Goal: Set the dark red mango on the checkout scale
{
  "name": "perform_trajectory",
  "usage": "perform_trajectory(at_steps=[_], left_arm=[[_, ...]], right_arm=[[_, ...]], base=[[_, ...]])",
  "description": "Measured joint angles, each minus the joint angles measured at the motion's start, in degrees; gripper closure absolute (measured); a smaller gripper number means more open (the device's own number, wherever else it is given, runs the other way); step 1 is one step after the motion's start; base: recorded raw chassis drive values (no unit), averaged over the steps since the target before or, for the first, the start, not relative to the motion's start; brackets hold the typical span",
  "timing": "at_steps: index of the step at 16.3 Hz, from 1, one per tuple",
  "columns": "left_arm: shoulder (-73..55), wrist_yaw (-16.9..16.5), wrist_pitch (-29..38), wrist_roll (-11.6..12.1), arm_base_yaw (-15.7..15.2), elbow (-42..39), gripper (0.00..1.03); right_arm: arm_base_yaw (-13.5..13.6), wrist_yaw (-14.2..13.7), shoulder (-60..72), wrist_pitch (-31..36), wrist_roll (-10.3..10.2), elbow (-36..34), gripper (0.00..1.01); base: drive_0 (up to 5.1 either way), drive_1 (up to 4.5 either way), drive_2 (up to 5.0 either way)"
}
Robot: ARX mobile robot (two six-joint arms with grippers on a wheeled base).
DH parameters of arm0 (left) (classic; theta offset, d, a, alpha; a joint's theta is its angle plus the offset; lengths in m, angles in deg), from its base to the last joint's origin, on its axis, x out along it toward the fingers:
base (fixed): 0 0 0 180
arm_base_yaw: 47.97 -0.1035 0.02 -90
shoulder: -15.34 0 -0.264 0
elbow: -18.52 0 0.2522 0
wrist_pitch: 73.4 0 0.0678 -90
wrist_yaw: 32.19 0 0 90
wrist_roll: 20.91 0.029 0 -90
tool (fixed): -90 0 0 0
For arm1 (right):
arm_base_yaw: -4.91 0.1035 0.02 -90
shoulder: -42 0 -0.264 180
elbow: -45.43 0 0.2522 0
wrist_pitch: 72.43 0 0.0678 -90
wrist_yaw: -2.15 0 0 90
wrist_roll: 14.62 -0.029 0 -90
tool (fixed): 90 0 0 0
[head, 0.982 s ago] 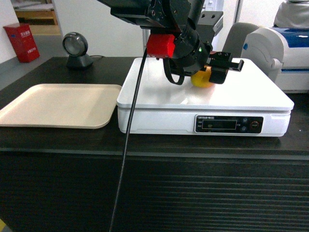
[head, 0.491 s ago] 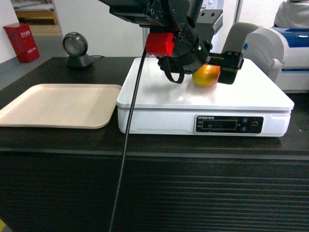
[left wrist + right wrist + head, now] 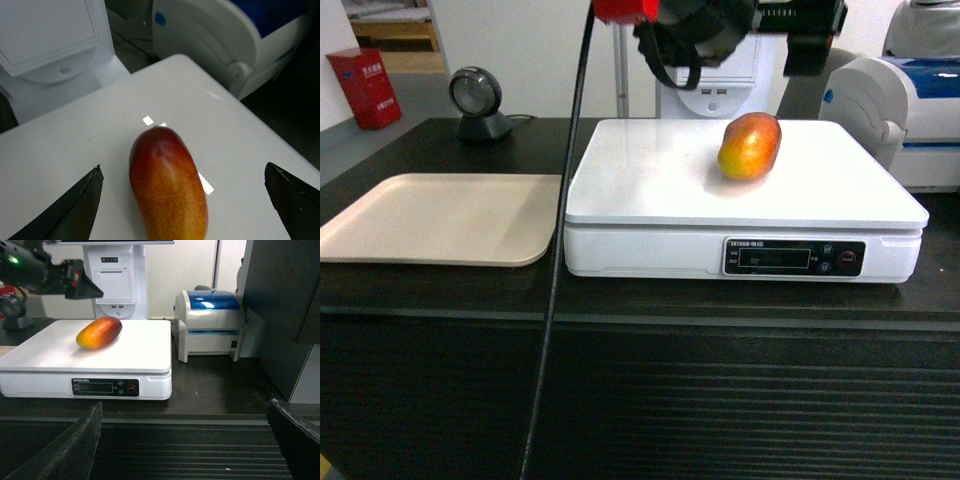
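Nearest the head cam: checkout (image 3: 640, 400), dark counter w/ horizontal ribbed slats on its front. On the countertop, left side, flat beige tray (image 3: 440, 215); just beside it to the right, the scale (image 3: 650, 170), white boxy unit w/ flat top plate and narrow black display panel (image 3: 794, 257) w/ buttons on the front face. Dark red mango (image 3: 749, 146) lies on the scale's plate, right of centre and toward the back, long axis tilted; red-orange upper side, yellow lower. Nothing grips it. Left gripper (image 3: 185, 200) hangs above the mango, fingers spread wide: in the left wrist view one dark fingertip sits at each lower corner, both well apart from the fruit, white plate showing between. In the head view that arm is mostly cut off by the top edge, a red part and the black gripper with its fingers visible, plus a black cable (image 3: 555, 270) dropping down across the scale's left edge. Right gripper (image 3: 185, 440) is off to the right side, low, near counter-front level, looking at the scale from the front; fingers wide apart, holding nothing. Farther back: round black scanner (image 3: 477, 100) behind the tray, white-and-blue printer (image 3: 212, 325) on the counter right of the scale, white terminal stand (image 3: 116, 280) behind the scale, red box (image 3: 365, 88) at far left.
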Motion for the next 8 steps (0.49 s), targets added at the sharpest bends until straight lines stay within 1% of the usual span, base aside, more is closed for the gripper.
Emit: perform_trajectory(at_steps=[2,3,4,6,7,8], left_arm=[[4.17,-0.48,3.52,-0.87,-0.70,-4.15,0.05],[8.61,-0.35,7.37,-1.97,-1.95,-8.74,0.05],[13.94,0.31,11.41,-2.89,-4.00,-14.23,0.05],[25.94,2.14,17.35,-4.42,-9.46,-25.97,0.05],[32.52,3.06,20.06,-5.81,-13.20,-32.85,0.05],[38.77,2.86,22.77,-6.80,-16.22,-39.95,0.05]], right_arm=[[0.00,0.00,0.00,0.00,0.02,0.00,0.03],[0.00,0.00,0.00,0.00,0.00,0.00,0.03],[0.00,0.00,0.00,0.00,0.00,0.00,0.03],[0.00,0.00,0.00,0.00,0.02,0.00,0.03],[0.00,0.00,0.00,0.00,0.02,0.00,0.03],[0.00,0.00,0.00,0.02,0.00,0.00,0.03]], base=[[0.0,0.00,0.0],[0.0,0.00,0.0],[0.0,0.00,0.0],[0.0,0.00,0.0],[0.0,0.00,0.0],[0.0,0.00,0.0]])
